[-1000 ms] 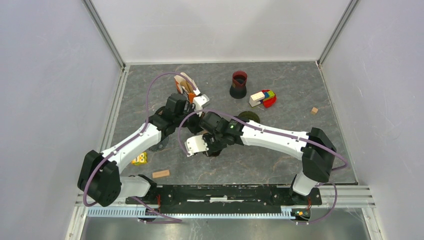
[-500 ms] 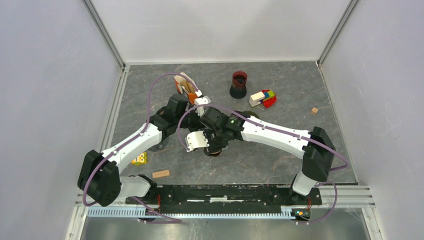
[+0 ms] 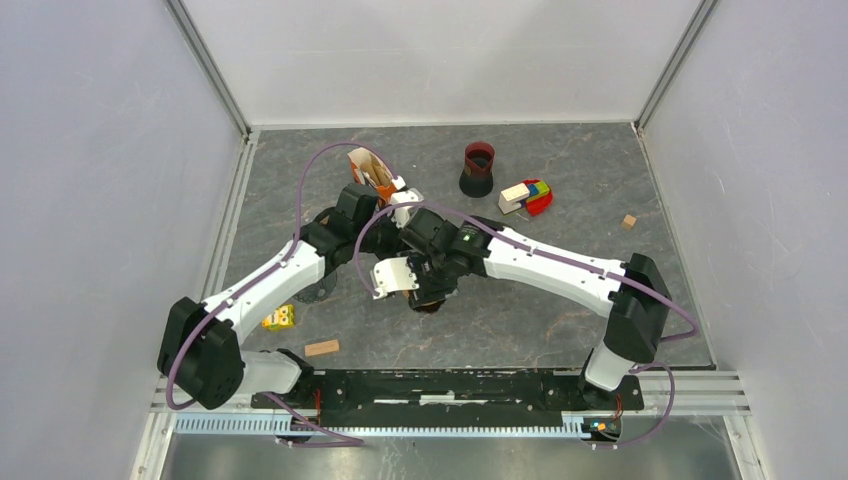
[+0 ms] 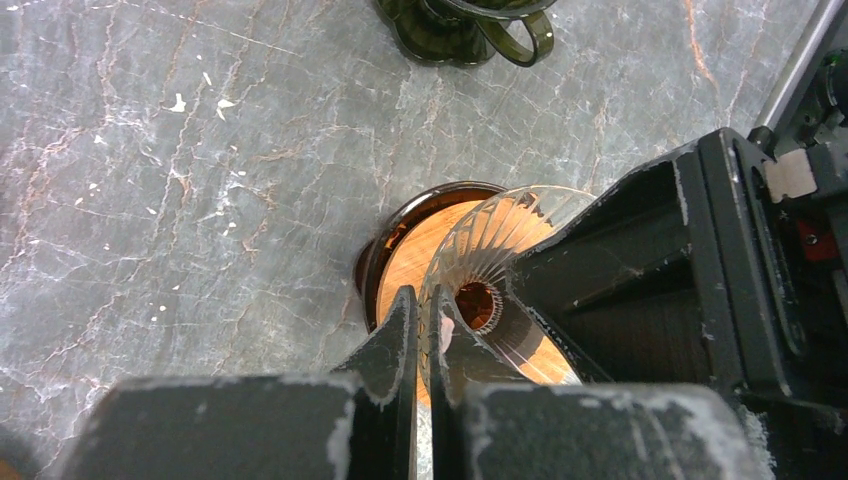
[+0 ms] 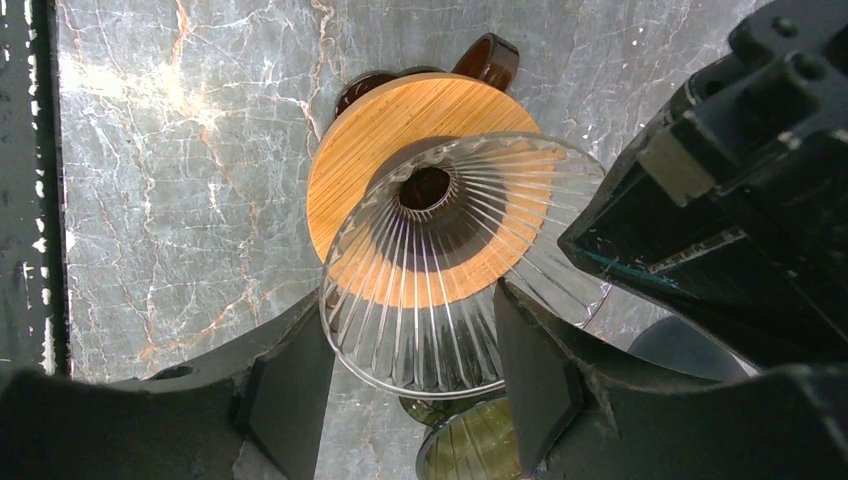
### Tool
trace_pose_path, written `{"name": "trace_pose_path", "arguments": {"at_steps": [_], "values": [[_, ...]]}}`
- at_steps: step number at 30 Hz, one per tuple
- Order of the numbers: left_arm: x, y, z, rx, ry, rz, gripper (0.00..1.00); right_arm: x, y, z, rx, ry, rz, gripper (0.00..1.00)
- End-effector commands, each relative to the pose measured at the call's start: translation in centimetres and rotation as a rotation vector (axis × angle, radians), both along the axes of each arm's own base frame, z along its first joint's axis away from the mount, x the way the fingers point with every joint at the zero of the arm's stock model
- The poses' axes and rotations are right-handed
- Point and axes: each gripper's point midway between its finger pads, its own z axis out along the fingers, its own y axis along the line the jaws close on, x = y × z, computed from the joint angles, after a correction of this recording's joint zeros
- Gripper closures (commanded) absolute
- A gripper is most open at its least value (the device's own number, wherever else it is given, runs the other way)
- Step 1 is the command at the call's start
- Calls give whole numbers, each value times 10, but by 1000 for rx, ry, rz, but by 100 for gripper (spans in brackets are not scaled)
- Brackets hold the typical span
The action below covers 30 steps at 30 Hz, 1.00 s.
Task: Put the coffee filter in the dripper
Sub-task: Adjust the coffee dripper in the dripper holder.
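Glass dripper (image 5: pixel 460 260) sits between the spread fingers of the right gripper (image 5: pixel 410 340), over the marble counter (image 5: pixel 180 200). The left gripper (image 4: pixel 422 320) is clamped on the dripper's rim.

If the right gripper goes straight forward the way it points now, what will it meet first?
Probably the glass dripper: its ribbed cone sits between the right gripper's open jaws. Depth is unclear.

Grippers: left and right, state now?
Left gripper: closed, pinching the rim of the glass dripper.
Right gripper: open, jaws either side of the dripper; no grip evident.
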Motion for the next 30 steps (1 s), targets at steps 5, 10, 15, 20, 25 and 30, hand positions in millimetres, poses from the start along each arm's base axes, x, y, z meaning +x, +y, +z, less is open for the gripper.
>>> {"name": "trace_pose_path", "arguments": {"at_steps": [5,10,15,20,25,30], "values": [[6,1,1,38,-30,-7,98,13,4,44,108,-55,-41,35],[2,-1,0,20,-16,-17,98,11,1,46,122,-34,-43,34],[-1,-4,0,-7,-13,-21,97,12,0,51,142,-22,-46,33],[-2,-6,1,-28,-12,-25,96,13,-4,52,141,-18,-53,33],[-6,-5,-4,-25,-2,-25,95,14,-7,52,142,-18,-63,32],[-8,-4,-6,-29,7,-22,92,17,-10,48,137,-15,-72,32]]}}
